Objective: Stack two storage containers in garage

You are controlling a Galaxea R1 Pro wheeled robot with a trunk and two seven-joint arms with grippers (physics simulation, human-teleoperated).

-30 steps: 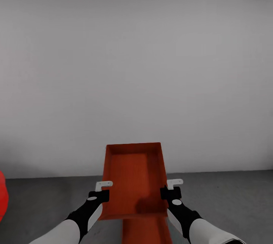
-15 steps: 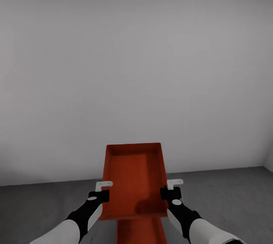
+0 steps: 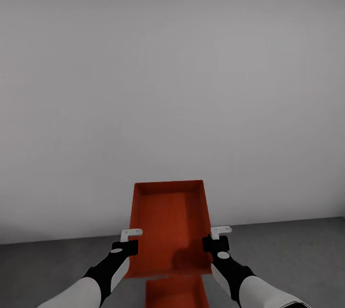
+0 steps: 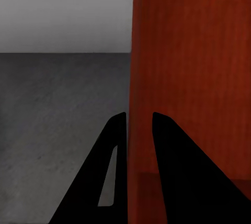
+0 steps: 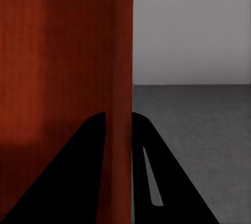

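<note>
Head view: a red-orange storage container, rectangular with thin low walls and a flat ribbed bottom holding nothing, hangs between the two grippers. The left gripper pinches its left wall, the right gripper its right wall. Directly below them, a second red-orange container sits on the grey concrete floor.

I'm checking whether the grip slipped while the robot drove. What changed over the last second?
The camera swung with the robot: the red shape at the left edge has gone, and the wall's foot has shifted. The lower container beneath the held one shows less. Unchanged: the left end effector and right end effector stay clamped on the side walls of the upper container, at the same place in view.
</note>
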